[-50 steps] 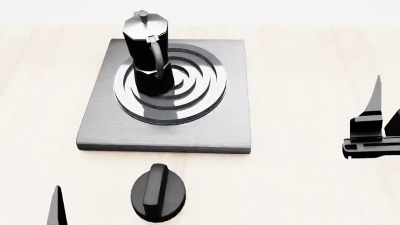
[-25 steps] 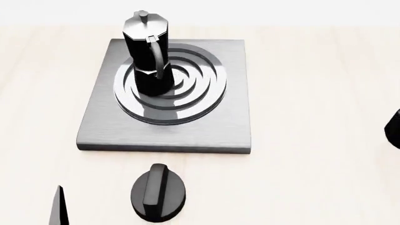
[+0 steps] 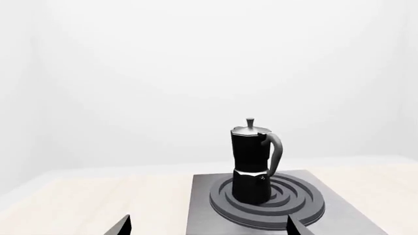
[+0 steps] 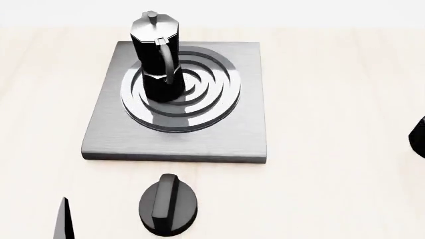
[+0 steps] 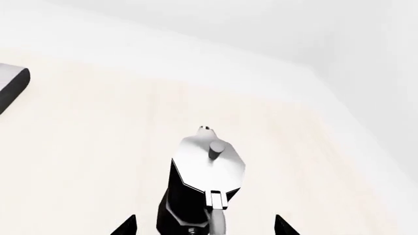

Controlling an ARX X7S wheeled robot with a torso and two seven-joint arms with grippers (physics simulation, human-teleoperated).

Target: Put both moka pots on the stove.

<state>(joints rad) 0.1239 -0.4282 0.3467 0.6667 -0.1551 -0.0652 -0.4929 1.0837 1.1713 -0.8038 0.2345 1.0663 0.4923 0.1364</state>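
One moka pot (image 4: 158, 59) stands upright on the burner rings of the stove (image 4: 246, 134), towards its far left. The left wrist view shows the same pot (image 3: 251, 161) on the stove (image 3: 202, 205), ahead of my open left gripper (image 3: 209, 227), which holds nothing. In the head view only one left fingertip (image 4: 63, 219) shows, at the near left. The second moka pot (image 5: 196, 186) stands on the light wooden table. My open right gripper (image 5: 203, 226) has a tip on either side of it, and no contact shows. The right gripper is out of the head view.
A squat black round knob (image 4: 168, 205) sits on the table just in front of the stove. A dark rounded shape (image 4: 419, 135) is cut off at the head view's right edge. A corner of the stove (image 5: 13, 83) shows in the right wrist view.
One second ago my right gripper showed at the head view's right edge; it has since moved out of that view. The pot on the stove, the knob and the left arm have not moved.
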